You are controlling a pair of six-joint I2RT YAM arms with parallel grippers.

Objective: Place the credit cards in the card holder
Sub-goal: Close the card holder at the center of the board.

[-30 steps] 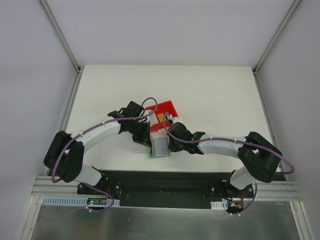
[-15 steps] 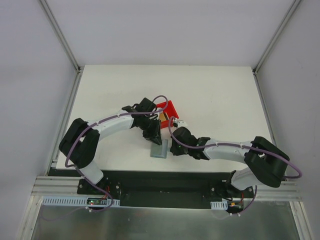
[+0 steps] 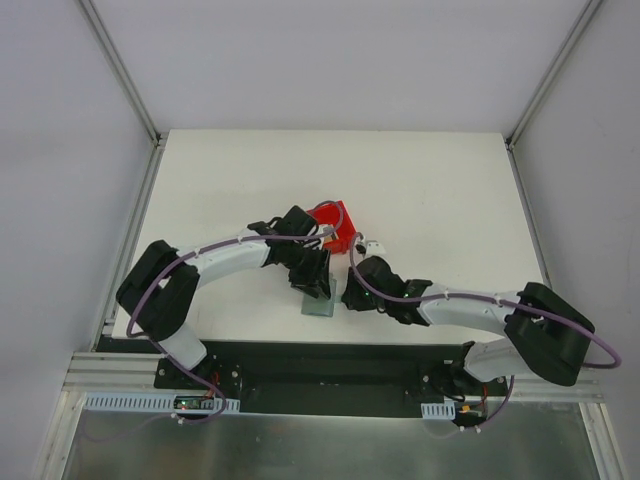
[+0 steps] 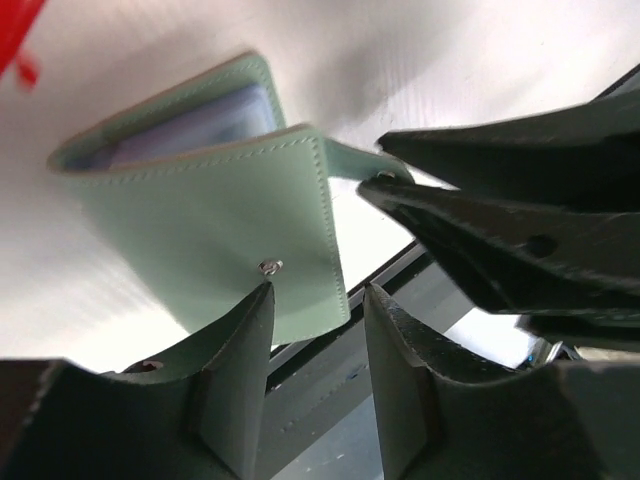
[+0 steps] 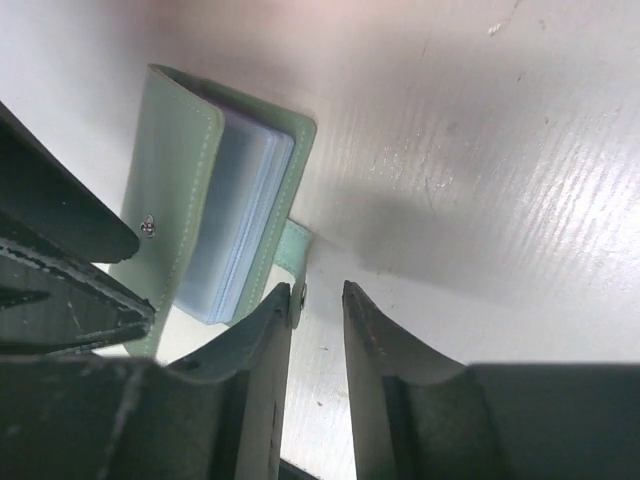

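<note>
The holder (image 3: 322,303) lies on the bench (image 3: 430,190) near its front edge, at about 6 o'clock from the red bin (image 3: 335,218). It is folded partly over with its cover up. Its strap (image 5: 294,243) hangs loose off one side, not fastened to the snap (image 4: 268,265) on the cover, and pale sleeves (image 5: 235,210) show in the gap. No card can be made out in either wrist view, and the top view is too small to tell whether any sit in the bin or the sleeves. So the step looks like handling the holder itself rather than carrying a card. The next move probably calls for one hand to pin or lift the cover so the sleeves gape, while the other fetches a card and slides it in edge-first. The left hand (image 4: 318,300) hovers at the holder's 11 o'clock. It is moderately spread and pinches nothing, with one tip just by the snap; whether it touches the cover I cannot tell. The right hand (image 5: 315,298) sits at the holder's 3 o'clock. It is narrowly spread and also empty, with the strap's end between the two tips, up against the left one.
</note>
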